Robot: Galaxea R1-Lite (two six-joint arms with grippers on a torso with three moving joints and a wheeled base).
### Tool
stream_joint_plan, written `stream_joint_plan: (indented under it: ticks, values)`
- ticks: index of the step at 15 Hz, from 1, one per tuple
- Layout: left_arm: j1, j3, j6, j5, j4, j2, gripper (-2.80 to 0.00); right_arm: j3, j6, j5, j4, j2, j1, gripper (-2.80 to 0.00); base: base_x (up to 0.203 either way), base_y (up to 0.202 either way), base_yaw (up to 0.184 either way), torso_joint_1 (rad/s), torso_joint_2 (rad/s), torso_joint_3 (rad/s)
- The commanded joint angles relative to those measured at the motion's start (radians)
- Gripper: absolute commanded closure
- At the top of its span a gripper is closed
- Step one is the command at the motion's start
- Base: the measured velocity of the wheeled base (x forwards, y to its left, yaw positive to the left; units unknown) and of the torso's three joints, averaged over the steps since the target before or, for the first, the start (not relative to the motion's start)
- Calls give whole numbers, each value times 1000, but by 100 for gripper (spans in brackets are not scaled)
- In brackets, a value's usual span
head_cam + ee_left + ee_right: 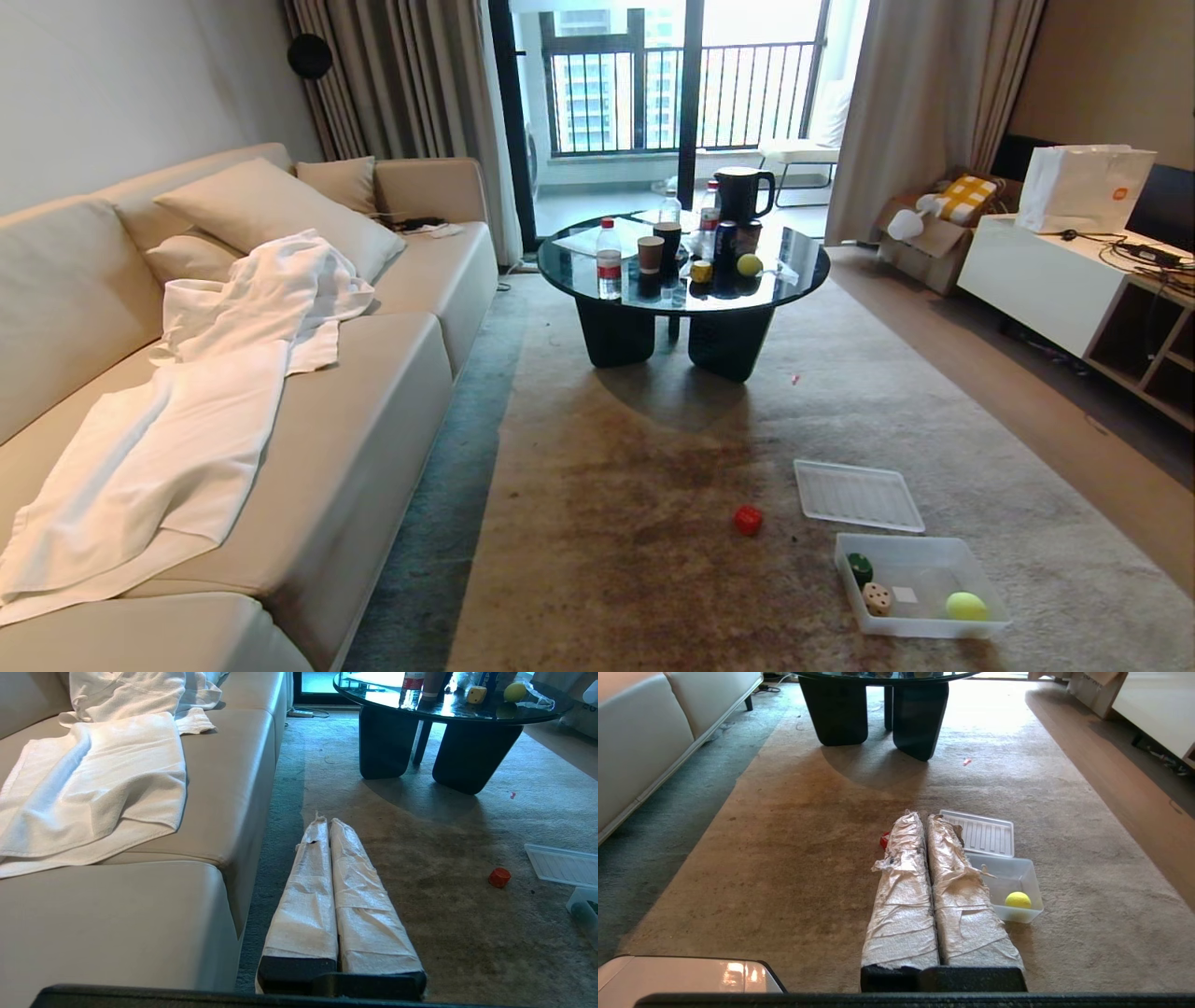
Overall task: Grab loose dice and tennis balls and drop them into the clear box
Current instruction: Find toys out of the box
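Observation:
The clear box (pixel 934 625) sits on the carpet at the lower right. Inside it lie a green die (pixel 859 567), a beige die (pixel 876 598) and a tennis ball (pixel 965 607). A red die (pixel 747 520) lies loose on the carpet left of the box. On the round black table, a yellow die (pixel 701 271) rests next to a second tennis ball (pixel 749 265). Neither arm shows in the head view. My left gripper (pixel 326 822) is shut and empty, low beside the sofa. My right gripper (pixel 923 817) is shut and empty, its wrapped fingers covering part of the red die (pixel 884 840) and the box (pixel 1020 914).
A flat ribbed clear lid (pixel 857 495) lies on the carpet just beyond the box. The black table (pixel 803 275) also carries bottles, cups, cans and a kettle. A beige sofa (pixel 373 411) with a white towel runs along the left; a white cabinet (pixel 1036 280) stands at the right.

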Motion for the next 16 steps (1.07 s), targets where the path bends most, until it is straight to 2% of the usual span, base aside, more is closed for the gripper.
stream_joint_plan:
  ticks: [1,16]
  values:
    - [0,0,0,0,0,0,0,0,-1,0,1,2,1,0,0,0,0,0,0,0]
    - [0,0,-2,0,-2,0,0,3,2,0,-4,-2,1,0,181,0,0,3,3,2]
